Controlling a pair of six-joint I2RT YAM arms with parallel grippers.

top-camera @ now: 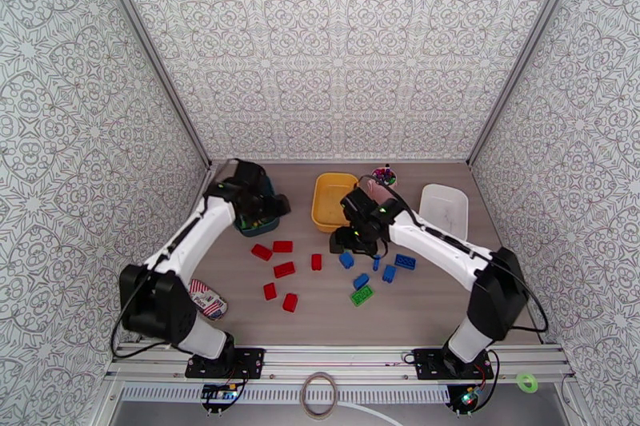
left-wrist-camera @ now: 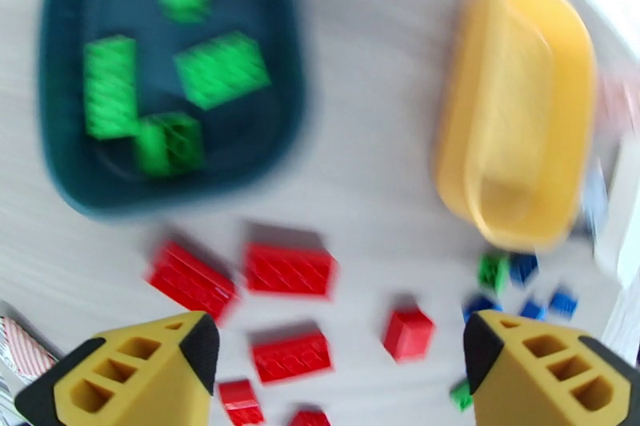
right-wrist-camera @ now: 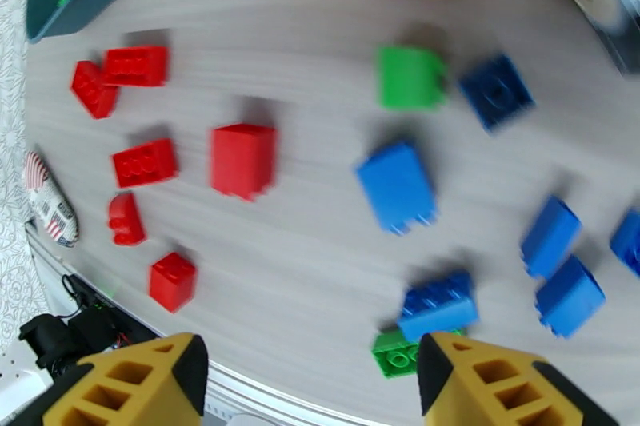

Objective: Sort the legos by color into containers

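Legos lie partly sorted on the wooden table (top-camera: 448, 300). Taking the table's middle as the dial in the top view, the dark teal tub (top-camera: 270, 226) sits at 10 o'clock, the yellow tub (top-camera: 332, 196) at 12 and the white tub (top-camera: 444, 208) at 2. The blurred left wrist view shows four green bricks (left-wrist-camera: 222, 68) inside the teal tub. Six red bricks (top-camera: 282, 268) are scattered at 8 to 9 o'clock, blue bricks (top-camera: 405, 261) at 3 to 4, and a loose green brick (top-camera: 362, 296) at 5. A striped packet (top-camera: 206, 300) rests at 8, near the table edge. The left gripper (top-camera: 254, 208) hangs over the teal tub, its fingers spread wide with nothing between them. The right gripper (top-camera: 352, 240) hovers just off the yellow tub's 6 o'clock edge, released and empty.
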